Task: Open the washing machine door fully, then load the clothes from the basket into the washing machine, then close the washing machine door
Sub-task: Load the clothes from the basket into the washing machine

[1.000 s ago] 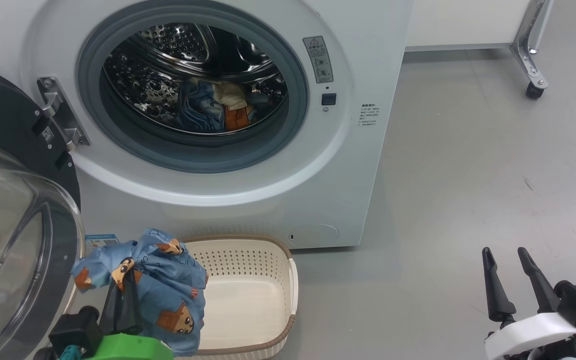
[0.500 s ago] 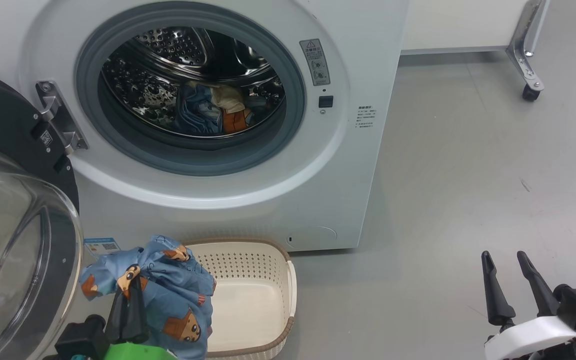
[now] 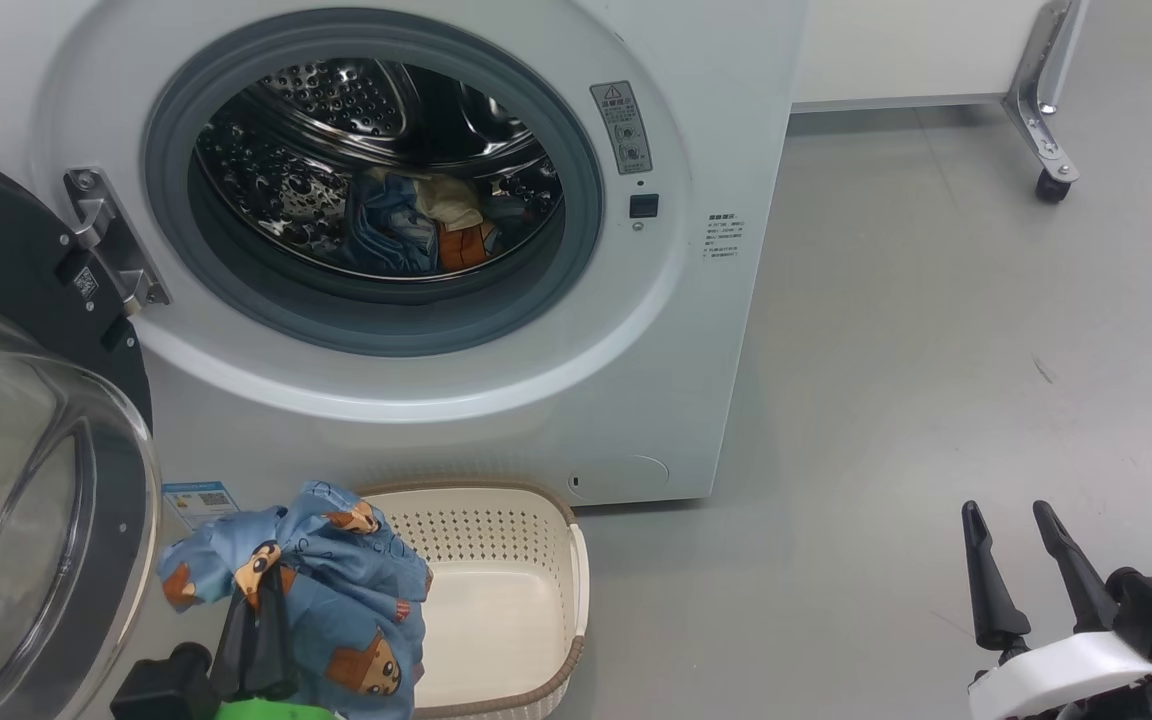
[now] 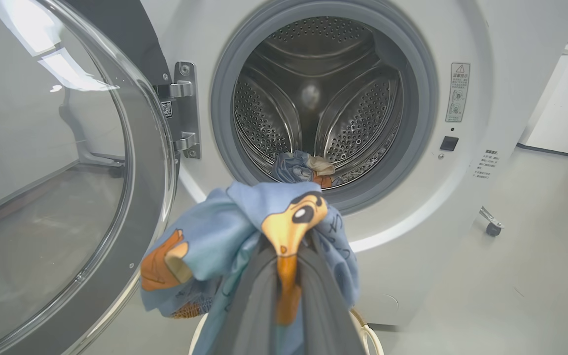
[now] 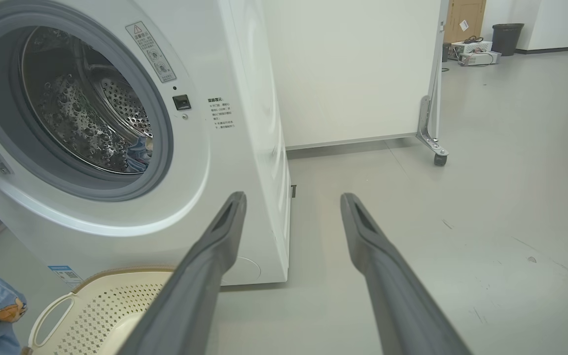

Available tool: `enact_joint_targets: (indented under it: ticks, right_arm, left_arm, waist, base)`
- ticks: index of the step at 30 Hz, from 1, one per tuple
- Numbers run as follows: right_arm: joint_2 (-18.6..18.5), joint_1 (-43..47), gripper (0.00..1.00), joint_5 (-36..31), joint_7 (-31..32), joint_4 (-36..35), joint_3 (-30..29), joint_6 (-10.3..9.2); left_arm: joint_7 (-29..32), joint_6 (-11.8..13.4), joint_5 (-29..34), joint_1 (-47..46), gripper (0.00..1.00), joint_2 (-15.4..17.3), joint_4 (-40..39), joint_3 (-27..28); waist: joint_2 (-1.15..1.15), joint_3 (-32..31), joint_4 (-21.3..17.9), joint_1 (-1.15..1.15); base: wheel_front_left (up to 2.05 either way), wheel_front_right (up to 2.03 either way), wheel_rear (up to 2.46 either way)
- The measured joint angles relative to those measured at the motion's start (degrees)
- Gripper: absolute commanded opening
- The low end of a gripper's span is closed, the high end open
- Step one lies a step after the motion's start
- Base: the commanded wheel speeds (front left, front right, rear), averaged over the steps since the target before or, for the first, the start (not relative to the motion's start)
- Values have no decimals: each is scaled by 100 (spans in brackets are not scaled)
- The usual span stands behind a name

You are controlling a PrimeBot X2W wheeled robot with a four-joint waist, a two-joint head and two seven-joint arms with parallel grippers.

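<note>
1. Washing machine door [image 3: 26, 430] stands swung wide at the far left, its glass bowl bulging toward the robot, well off the opening.
2. Just right of it, the left gripper [image 3: 261, 590] is pressed together on a fold of the printed blue piece [image 3: 356, 580], which is held up over the left end of the basket. The rest of the cloth drapes down around the fingers.
3. That piece looks light, soft and limp. It will likely sag and swing, so a pinch on a bunched fold near its middle, as here, should carry it best. A corner hold would let more of it trail and might catch on the grey gasket [image 3: 576, 270].
4. The basket [image 3: 481, 525] sits on the floor just in front of the washing machine [image 3: 676, 330]. What shows of its bottom is bare, and the part behind the cloth is hidden.
5. Inside the drum [image 3: 336, 110], other clothes [image 3: 416, 230] lie bunched at the bottom.
6. Far right, the right gripper [image 3: 1004, 515] hovers over the floor with its fingers spread, holding nothing.
</note>
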Motion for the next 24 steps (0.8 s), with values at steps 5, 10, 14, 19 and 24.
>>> enact_joint_targets:
  ticks: [5,10,14,19,24]
  right_arm:
    - [0,1,100,0,0,-7,11,0]
    - [3,2,100,0,0,-29,135,0]
    - [5,-1,100,0,0,-69,135,0]
    - [58,-34,100,0,1,-93,143,0]
    - [105,-172,100,0,0,-123,157,0]
  left_arm:
    - [0,47,0,55,0,1,-15,-1]
    - [0,53,1,75,0,1,-18,-1]
    - [0,68,1,76,0,2,-56,8]
    - [0,77,0,53,0,2,-77,71]
    - [0,101,1,-29,0,2,-102,193]
  waist:
    - [0,5,-21,0]
    - [0,46,-64,0]
    - [0,131,-127,0]
    - [0,314,-248,0]
    - [0,472,-399,0]
  base:
    - [0,0,0]
    - [0,0,0]
    - [0,0,0]
    - [0,0,0]
    - [0,0,0]
